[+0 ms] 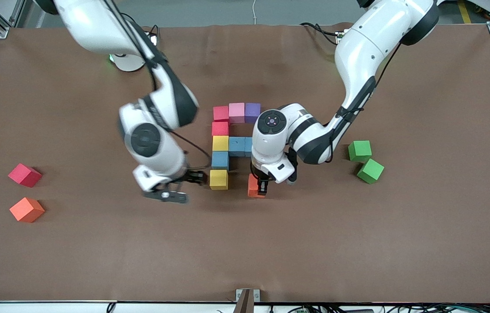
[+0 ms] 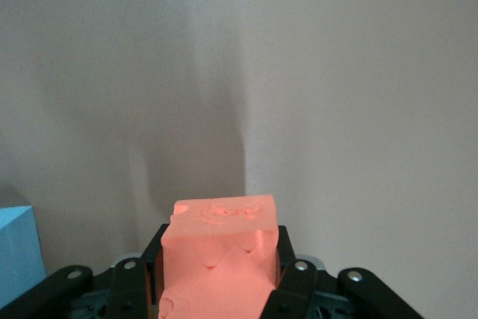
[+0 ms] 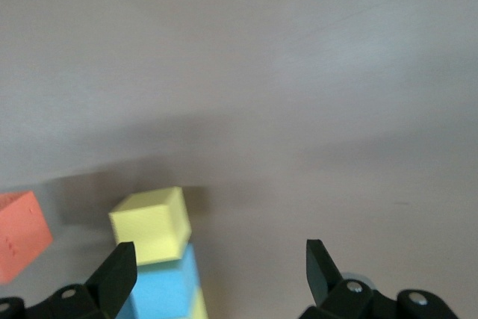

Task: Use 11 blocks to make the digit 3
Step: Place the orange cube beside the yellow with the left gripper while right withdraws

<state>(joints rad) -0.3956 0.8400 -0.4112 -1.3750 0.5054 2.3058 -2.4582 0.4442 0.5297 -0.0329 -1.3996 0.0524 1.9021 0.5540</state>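
Several blocks form the digit 3 figure mid-table. A red (image 1: 221,113), a pink (image 1: 236,112) and a purple block (image 1: 252,111) make the bar nearest the bases. A red block (image 1: 220,128) leads to a yellow one (image 1: 220,143) with light blue blocks (image 1: 236,146) beside it. Nearer the camera come a blue block (image 1: 220,160) and a yellow block (image 1: 218,179). My left gripper (image 1: 258,188) (image 2: 221,240) is shut on an orange block (image 1: 253,188) (image 2: 220,255), low, one gap from that yellow block. My right gripper (image 1: 192,177) (image 3: 218,248) is open and empty beside the yellow block (image 3: 149,222).
Two green blocks (image 1: 360,150) (image 1: 370,170) lie toward the left arm's end. A red block (image 1: 25,175) and an orange block (image 1: 27,209) lie toward the right arm's end. Brown cloth (image 1: 245,252) covers the table.
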